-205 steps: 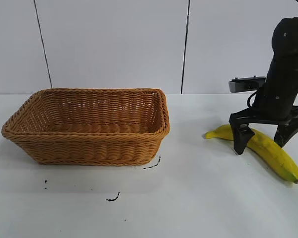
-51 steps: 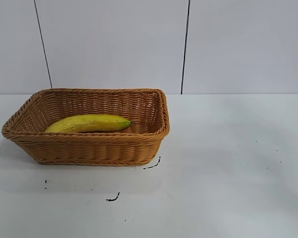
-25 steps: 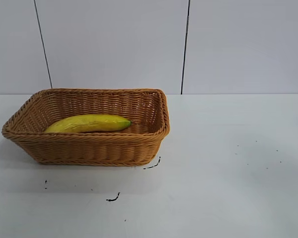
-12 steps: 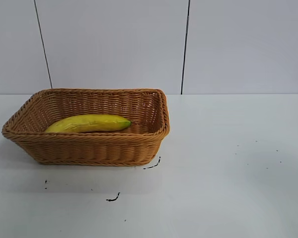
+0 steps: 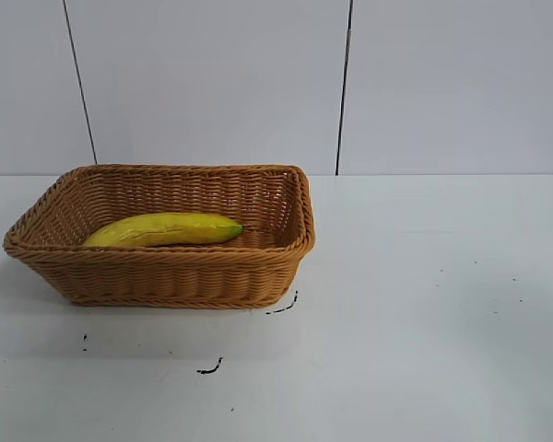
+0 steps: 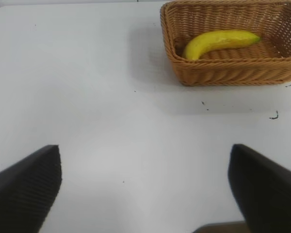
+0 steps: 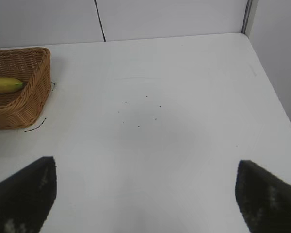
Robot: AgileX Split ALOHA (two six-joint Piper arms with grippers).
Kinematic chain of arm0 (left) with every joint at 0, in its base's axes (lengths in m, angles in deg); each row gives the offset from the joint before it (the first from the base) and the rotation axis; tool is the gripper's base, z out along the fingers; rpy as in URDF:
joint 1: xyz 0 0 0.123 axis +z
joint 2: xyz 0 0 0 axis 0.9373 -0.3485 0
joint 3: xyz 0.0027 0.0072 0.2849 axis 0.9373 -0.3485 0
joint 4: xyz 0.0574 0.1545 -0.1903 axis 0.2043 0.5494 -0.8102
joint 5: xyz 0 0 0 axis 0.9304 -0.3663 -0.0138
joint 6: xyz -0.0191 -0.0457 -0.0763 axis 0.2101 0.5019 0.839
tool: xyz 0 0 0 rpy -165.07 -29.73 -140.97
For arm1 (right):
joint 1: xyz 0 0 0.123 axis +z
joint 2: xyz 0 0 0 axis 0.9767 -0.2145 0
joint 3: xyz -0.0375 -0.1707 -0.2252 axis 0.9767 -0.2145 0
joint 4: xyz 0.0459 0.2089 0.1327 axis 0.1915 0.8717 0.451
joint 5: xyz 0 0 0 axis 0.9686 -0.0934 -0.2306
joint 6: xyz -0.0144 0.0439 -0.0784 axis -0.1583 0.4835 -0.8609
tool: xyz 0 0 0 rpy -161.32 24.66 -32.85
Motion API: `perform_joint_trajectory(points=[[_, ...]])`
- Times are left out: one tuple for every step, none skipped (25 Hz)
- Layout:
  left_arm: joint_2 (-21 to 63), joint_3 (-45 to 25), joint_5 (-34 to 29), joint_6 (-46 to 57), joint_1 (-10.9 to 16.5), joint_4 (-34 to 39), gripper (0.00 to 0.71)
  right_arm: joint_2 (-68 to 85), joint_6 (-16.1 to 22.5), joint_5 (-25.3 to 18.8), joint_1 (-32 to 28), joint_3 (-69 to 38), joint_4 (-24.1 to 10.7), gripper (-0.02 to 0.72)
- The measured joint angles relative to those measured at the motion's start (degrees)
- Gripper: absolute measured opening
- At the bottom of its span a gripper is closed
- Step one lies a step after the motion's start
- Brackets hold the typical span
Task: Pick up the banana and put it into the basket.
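Observation:
The yellow banana (image 5: 164,229) lies lengthwise inside the tan woven basket (image 5: 166,276) at the table's left. It also shows in the left wrist view (image 6: 219,41) inside the basket (image 6: 223,75), and its tip shows in the right wrist view (image 7: 5,85) in the basket (image 7: 24,104). Neither arm is in the exterior view. My left gripper (image 6: 145,187) is open and empty over bare table, well away from the basket. My right gripper (image 7: 145,191) is open and empty over bare table at the right side.
The white table (image 5: 424,304) carries small dark marks (image 5: 210,368) in front of the basket and specks at the right. A white panelled wall stands behind. The table's right edge (image 7: 274,92) shows in the right wrist view.
Long before, the right gripper stood over the banana on the table at the right. Over the last two seconds the banana lies in the basket and nothing moves.

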Motion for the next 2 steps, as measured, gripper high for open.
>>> perform_joint_trajectory(points=[[0.0, 0.0, -0.05, 0.0, 0.0, 0.0, 0.693, 0.0, 0.0, 0.0, 0.0, 0.0, 0.0, 0.69], [0.0, 0.0, -0.05, 0.0, 0.0, 0.0, 0.693, 0.0, 0.0, 0.0, 0.0, 0.0, 0.0, 0.69]])
